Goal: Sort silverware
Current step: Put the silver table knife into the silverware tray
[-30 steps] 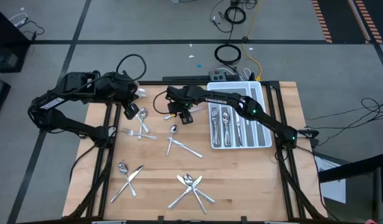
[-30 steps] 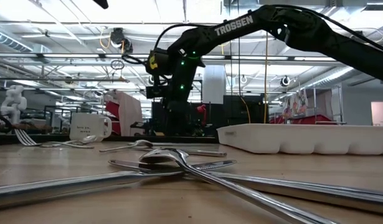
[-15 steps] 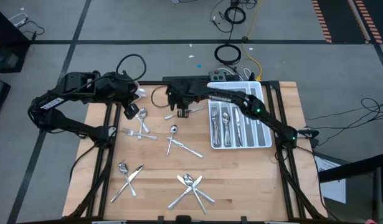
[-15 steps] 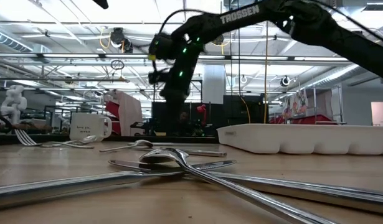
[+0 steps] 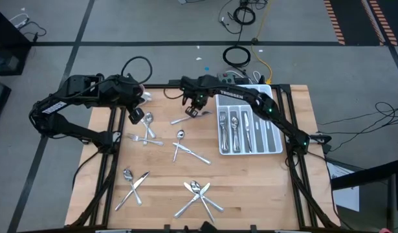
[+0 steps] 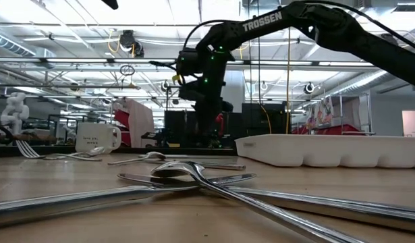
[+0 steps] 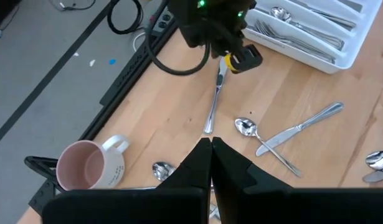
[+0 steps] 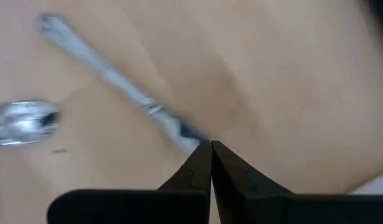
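Note:
The silverware lies in small heaps on the wooden table (image 5: 250,188): near its left (image 5: 147,134), in the middle (image 5: 184,147) and along the near edge (image 5: 197,194). More pieces fill the white divided tray (image 5: 247,126). My right gripper (image 5: 196,109) is at the far middle of the table, shut above a knife (image 5: 184,118), holding nothing. My left gripper (image 5: 135,117) hovers shut above a spoon (image 5: 148,118), next to the white mug (image 7: 91,165), holding nothing. My right gripper is just over the knife's blade end (image 8: 186,133). The fingers come down from above. The knife runs away from them toward the table's left, flat on the wood.
The tray (image 6: 328,150) fills the table's right half at the back. The mug (image 6: 98,138) stands at the far left corner. A spoon and knife (image 7: 272,134) cross just near of the knife under my right gripper. Bare wood (image 5: 270,181) lies at the near right.
My right gripper has gone toward the table's far edge and a little to the right, has turned about, and has shut above the knife's blade end. The knife lies about where it was.

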Controlling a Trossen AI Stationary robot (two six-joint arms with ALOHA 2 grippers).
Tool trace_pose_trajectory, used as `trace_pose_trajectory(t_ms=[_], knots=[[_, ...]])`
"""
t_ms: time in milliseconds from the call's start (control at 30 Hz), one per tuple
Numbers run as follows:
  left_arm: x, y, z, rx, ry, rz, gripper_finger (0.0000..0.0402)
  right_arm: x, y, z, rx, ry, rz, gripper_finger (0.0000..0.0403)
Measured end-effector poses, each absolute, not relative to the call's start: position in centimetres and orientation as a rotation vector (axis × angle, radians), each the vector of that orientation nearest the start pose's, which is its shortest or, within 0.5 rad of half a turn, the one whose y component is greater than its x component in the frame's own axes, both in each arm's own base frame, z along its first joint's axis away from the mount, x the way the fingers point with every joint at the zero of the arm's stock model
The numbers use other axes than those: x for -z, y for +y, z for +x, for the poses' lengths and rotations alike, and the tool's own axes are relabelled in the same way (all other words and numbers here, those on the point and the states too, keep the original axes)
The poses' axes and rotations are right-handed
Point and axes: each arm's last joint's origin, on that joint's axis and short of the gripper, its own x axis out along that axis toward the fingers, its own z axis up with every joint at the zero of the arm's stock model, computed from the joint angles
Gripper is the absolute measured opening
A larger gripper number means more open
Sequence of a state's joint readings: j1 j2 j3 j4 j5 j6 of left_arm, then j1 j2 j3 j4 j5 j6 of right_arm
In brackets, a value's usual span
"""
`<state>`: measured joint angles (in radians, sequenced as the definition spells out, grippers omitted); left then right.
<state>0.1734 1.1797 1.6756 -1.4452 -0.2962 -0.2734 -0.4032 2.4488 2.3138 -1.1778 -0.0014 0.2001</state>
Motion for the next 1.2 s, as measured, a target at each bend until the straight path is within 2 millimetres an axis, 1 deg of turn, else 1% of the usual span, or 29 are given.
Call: trace_pose_trajectory(t_ms=[67, 100, 300, 433, 633, 767, 833, 900, 1000, 1100, 1200], knots=[[-43.9, 3.6, 15.8, -0.564, 0.888, -0.192, 0.0013, -20.3, -19.4, 45.8, 0.435, 1.263, 0.533, 0.0], [-43.9, 3.6, 15.8, -0.564, 0.888, -0.194, 0.0013, -20.1, -19.4, 45.8, 0.427, 1.268, 0.55, 0.0], [-43.9, 3.6, 15.8, -0.564, 0.889, -0.194, 0.0013, -20.1, -19.1, 46.1, 0.493, 1.254, 0.568, 0.0], [-43.9, 3.6, 15.8, -0.565, 0.892, -0.193, 0.0013, -19.4, -19.2, 45.9, 0.536, 1.264, 0.605, 0.0], [-43.9, 3.6, 15.8, -0.562, 0.893, -0.189, 0.0013, -18.1, -18.8, 46.4, 0.572, 1.233, 0.588, 0.0], [-44.0, 3.7, 15.8, -0.577, 0.881, -0.18, 0.0013, -17.3, -19.0, 46.2, 0.621, 1.237, 0.609, 0.0], [-43.9, 3.8, 16.2, -0.599, 0.859, -0.171, 0.0013, -16.7, -19.0, 46.0, 0.635, 1.254, 0.614, 0.0], [-43.5, 3.9, 16.7, -0.602, 0.845, -0.17, 0.0013, -15.9, -18.7, 45.8, 0.64, 1.276, 0.626, 0.0], [-42.2, 4.1, 17.7, -0.587, 0.856, -0.152, 0.0013, -14.8, -17.9, 45.7, 0.638, 1.304, 0.632, 0.0], [-40.3, 4.2, 18.6, -0.574, 0.899, -0.152, 0.0013, -14.4, -17.3, 45.9, 0.64, 1.297, 0.632, 0.0], [-38.4, 4.2, 18.9, -0.562, 0.967, -0.159, 0.0013, -14.4, -16.2, 46.0, 0.637, 1.324, 0.606, 0.0]])
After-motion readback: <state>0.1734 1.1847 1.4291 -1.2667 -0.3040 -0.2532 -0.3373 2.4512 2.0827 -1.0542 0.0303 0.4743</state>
